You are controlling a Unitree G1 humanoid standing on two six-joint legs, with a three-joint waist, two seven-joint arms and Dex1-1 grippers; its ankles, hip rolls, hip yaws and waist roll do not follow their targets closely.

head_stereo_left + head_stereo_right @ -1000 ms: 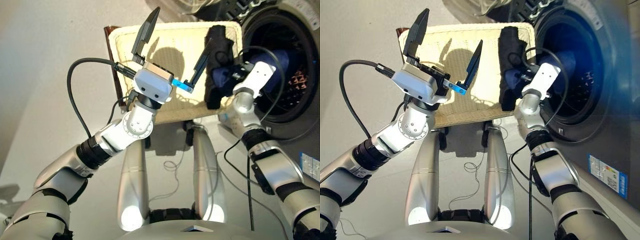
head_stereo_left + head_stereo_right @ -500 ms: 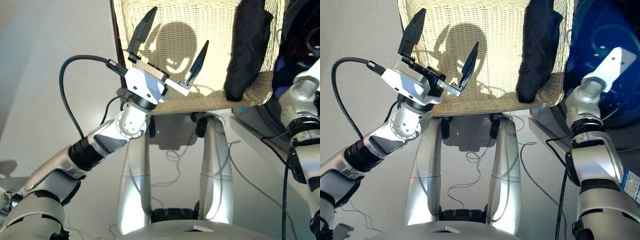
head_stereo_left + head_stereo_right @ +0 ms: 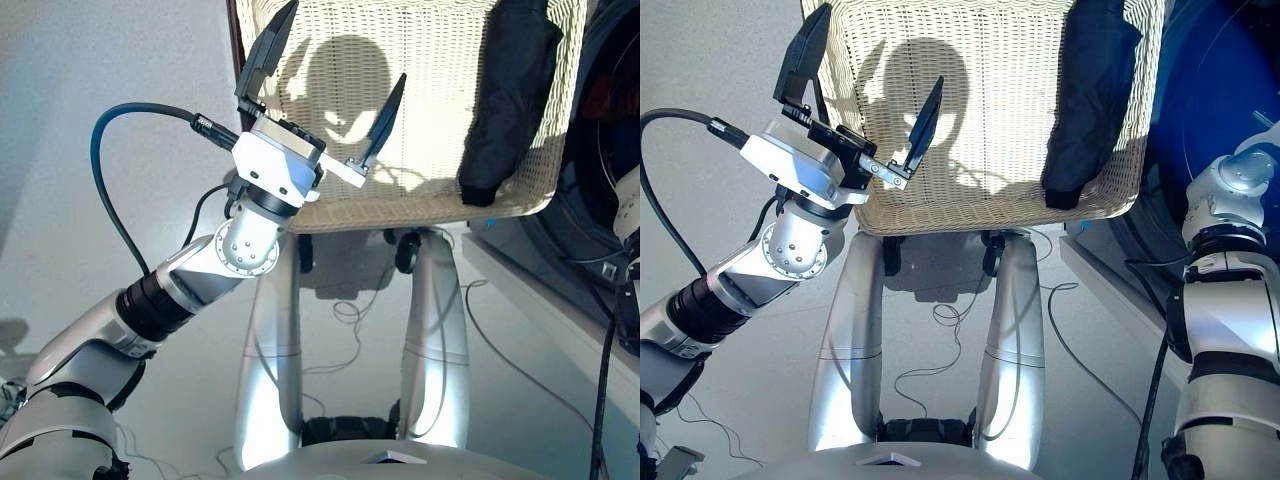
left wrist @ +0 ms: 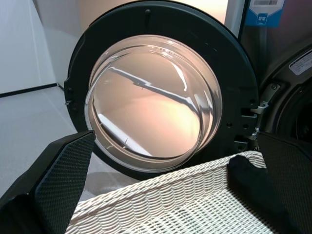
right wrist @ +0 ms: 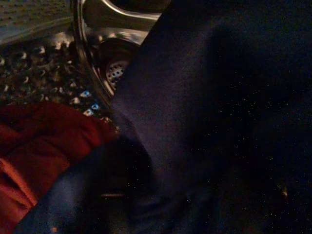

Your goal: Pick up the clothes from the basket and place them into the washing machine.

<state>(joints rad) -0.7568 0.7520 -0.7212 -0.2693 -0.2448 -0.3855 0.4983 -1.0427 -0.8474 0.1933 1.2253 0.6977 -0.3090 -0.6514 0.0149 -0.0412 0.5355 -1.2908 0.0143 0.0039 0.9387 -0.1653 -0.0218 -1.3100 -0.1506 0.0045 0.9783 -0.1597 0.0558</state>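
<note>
Hovering left gripper point(image 3: 322, 98): raised over the near-left part of the basket point(image 3: 420, 205); black fingers point(image 4: 58, 180) spread wide, nothing between them
Basket: cream-white wicker; one garment lies in it
Black garment point(image 3: 1090, 95): lies lengthwise along the basket's right side, against the wall nearest the washing machine point(image 3: 1210, 110)
Right gripper: not visible in the head views, where only the arm shows at the right edge; fingers hidden by cloth in the right wrist view; cannot tell if spread or closed
Navy garment point(image 5: 219, 112): fills most of the right wrist view, inside the drum
Coral-red garment point(image 5: 44, 141): lies in the drum beside the navy one
Porthole door point(image 4: 156, 97): stands swung open beyond the basket's far rim
</note>
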